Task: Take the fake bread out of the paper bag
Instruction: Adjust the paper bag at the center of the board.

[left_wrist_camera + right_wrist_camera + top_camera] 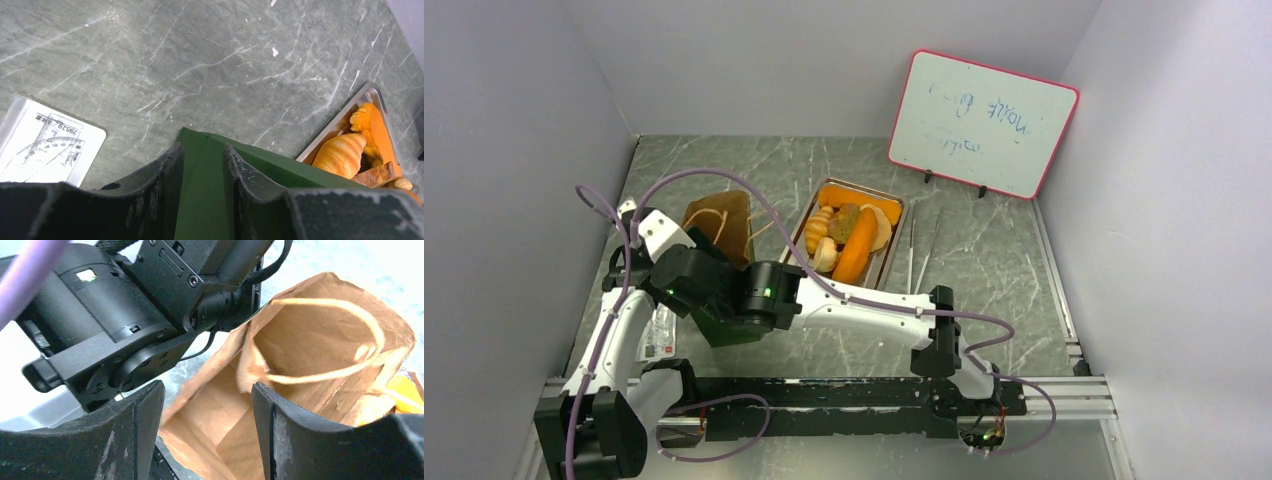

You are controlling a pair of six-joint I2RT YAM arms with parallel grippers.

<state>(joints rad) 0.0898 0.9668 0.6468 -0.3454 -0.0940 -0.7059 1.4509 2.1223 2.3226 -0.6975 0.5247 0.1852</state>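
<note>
The paper bag (719, 222) stands upright on the marble table, its brown mouth facing up and its dark green outside (280, 167) towards me. My left gripper (202, 150) is shut on a green folded edge of the bag, which fills the gap between its fingers. My right gripper (207, 387) is open just in front of the bag's mouth (310, 340), nothing between its fingers. The brown inside that I can see holds no bread. Several pieces of fake bread (856, 245) lie in the metal tray (896, 235); a croissant (341, 154) is among them.
Both wrists crowd together at the bag's left side. The bag's twisted handle (325, 302) arches across its mouth. A white printed card (659, 335) lies left of the bag. Thin metal tongs (914, 255) lie right of the tray. A pink-framed whiteboard (982, 122) leans at the back right.
</note>
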